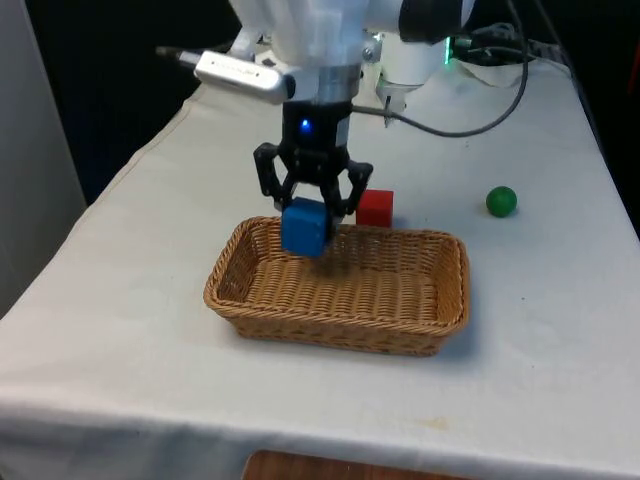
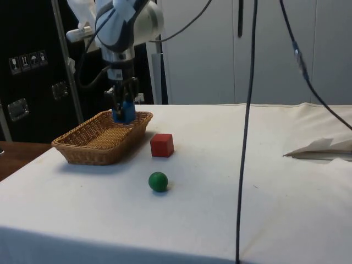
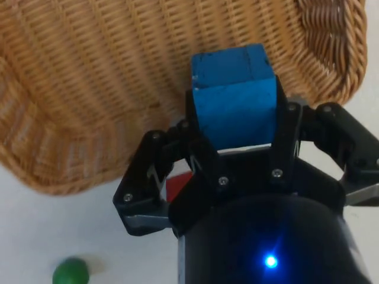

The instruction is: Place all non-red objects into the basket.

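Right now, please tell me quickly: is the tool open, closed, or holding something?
Tool: closed on the blue cube, held above the basket.

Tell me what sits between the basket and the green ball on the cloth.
The red cube lies between the basket and the green ball in the side view, apart from both; around it, bare white cloth.

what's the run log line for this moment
tool: shut on blue wooden cube | cube: above woven wicker basket | green ball: on cloth | red cube: behind basket
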You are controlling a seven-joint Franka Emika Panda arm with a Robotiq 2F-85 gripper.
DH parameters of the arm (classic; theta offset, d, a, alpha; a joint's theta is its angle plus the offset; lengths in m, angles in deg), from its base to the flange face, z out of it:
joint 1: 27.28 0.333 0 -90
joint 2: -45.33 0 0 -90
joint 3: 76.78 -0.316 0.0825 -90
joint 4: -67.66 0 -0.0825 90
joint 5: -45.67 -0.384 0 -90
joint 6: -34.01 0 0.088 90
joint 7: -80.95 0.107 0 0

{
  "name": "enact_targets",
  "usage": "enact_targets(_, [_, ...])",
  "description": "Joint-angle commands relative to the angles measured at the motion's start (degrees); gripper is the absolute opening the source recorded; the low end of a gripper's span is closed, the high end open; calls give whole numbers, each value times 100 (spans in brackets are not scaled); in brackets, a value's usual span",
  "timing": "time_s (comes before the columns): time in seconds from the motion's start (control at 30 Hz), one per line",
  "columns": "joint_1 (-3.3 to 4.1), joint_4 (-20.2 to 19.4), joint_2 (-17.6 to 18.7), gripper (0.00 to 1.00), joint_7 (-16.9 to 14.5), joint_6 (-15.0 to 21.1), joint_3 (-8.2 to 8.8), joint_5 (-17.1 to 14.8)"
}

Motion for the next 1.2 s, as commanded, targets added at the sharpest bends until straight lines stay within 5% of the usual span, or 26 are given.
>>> enact_targets(0.0, [-63, 120, 138, 2, -34, 17, -40, -80])
enact_targets(0.07, [-17, 109, 143, 2, -11, 17, 11, -63])
enact_targets(0.1, [-74, 218, 269, 2, -29, 46, -29, -138])
enact_targets(0.57, [-46, 430, 573, 4, 11, 109, 34, -246])
enact_targets(0.67, [-46, 435, 584, 17, 17, 103, 34, -246])
enact_targets(0.7, [-46, 441, 590, 36, 23, 103, 34, -246])
enact_targets(0.9, [-46, 464, 607, 97, 29, 97, 34, -246])
enact_targets(1.17, [-34, 441, 561, 100, 29, 69, 52, -241])
